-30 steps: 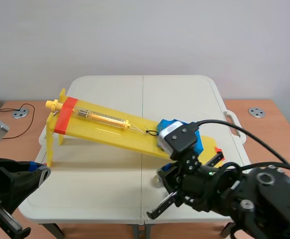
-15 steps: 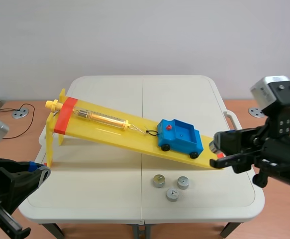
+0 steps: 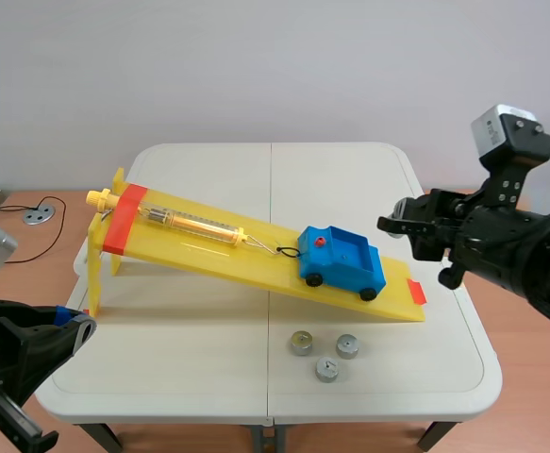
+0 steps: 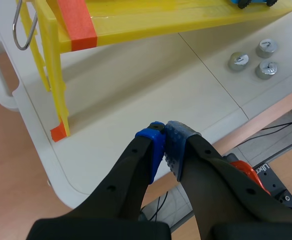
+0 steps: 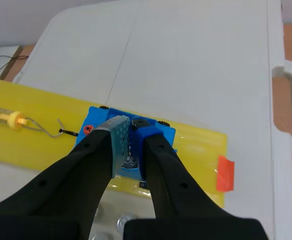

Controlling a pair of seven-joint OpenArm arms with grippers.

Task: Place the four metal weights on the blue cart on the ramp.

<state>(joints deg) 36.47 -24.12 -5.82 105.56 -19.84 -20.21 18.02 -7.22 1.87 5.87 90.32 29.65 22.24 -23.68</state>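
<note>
A blue cart (image 3: 341, 261) stands on the lower part of the yellow ramp (image 3: 208, 250), hooked to a spring scale (image 3: 194, 224). Three metal weights (image 3: 301, 342) (image 3: 347, 346) (image 3: 327, 368) lie on the table in front of the ramp's low end. My right gripper (image 3: 394, 226) hangs above and to the right of the cart. In the right wrist view the right gripper (image 5: 130, 125) points toward the cart (image 5: 158, 131), shut on a fourth metal weight that is mostly hidden between the fingers. My left gripper (image 4: 163, 132) is shut on nothing near the table's front left edge.
The ramp's raised end with an orange-red band (image 3: 124, 219) stands on yellow legs (image 4: 55, 85) at the left. The same three weights (image 4: 238, 61) show far ahead of the left gripper. Wooden desks flank the white table (image 3: 341, 179).
My right arm rose from low over the weights at the front, swung right, then lifted over the ramp's low end. Three weights now show. The left arm has not moved.
</note>
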